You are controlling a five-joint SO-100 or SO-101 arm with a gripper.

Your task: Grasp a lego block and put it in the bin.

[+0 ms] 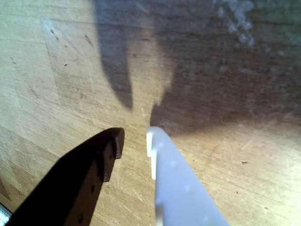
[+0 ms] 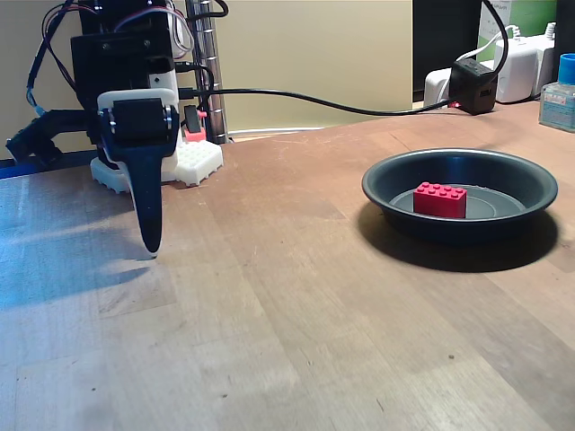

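The red lego block (image 2: 440,199) lies flat inside the bin (image 2: 388,201), a dark shallow round pan on the right of the table in the fixed view. My gripper (image 2: 150,250) is far to the left of it, pointing straight down with its tips just above the wooden tabletop. In the wrist view the gripper (image 1: 133,141) is open by a narrow gap, a black finger (image 1: 89,174) on the left and a white finger (image 1: 176,183) on the right. Between them I see only bare wood.
The arm's white studded base (image 2: 199,160) and a metal pole (image 2: 208,63) stand at the back left. A black cable runs to a black power block (image 2: 473,85) at the back right, near white adapters and a blue-capped bottle (image 2: 561,94). Open wood lies between gripper and bin.
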